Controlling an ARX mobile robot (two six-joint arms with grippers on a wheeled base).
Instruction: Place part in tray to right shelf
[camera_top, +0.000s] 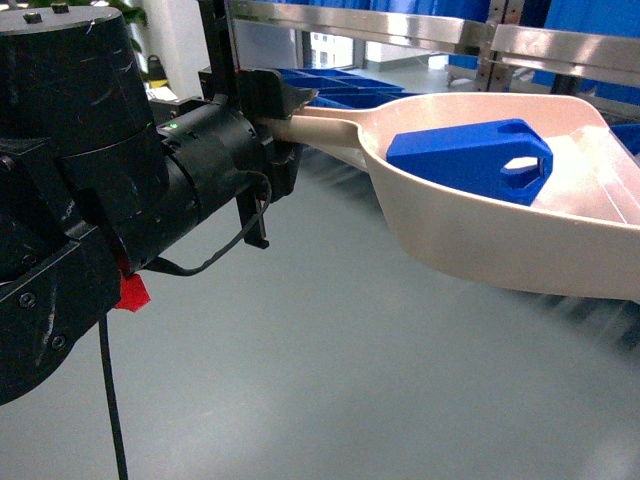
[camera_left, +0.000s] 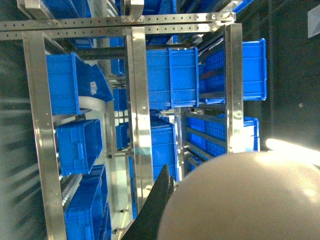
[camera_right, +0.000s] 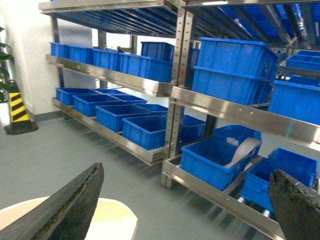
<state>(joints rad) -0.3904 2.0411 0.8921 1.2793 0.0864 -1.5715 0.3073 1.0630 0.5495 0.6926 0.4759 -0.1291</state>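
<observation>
Presently, the cream tray (camera_top: 470, 225) is held by its handle in the left gripper (camera_top: 285, 105); the blue part (camera_top: 470, 155) is carried inside; the right gripper (camera_right: 185, 200) is spread wide.

The floor (camera_right: 75, 145) is smooth grey-green. Stainless-steel racks (camera_right: 175, 90) stand on it, filled with blue crates (camera_right: 145, 131) on several levels. Left of the racks, a yellow-and-black striped cone (camera_right: 15, 110) stands near a white wall (camera_right: 27, 55).

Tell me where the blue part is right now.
In the head view the blue part lies inside the tray, right of centre, which the left claw holds by its handle above the floor.
</observation>
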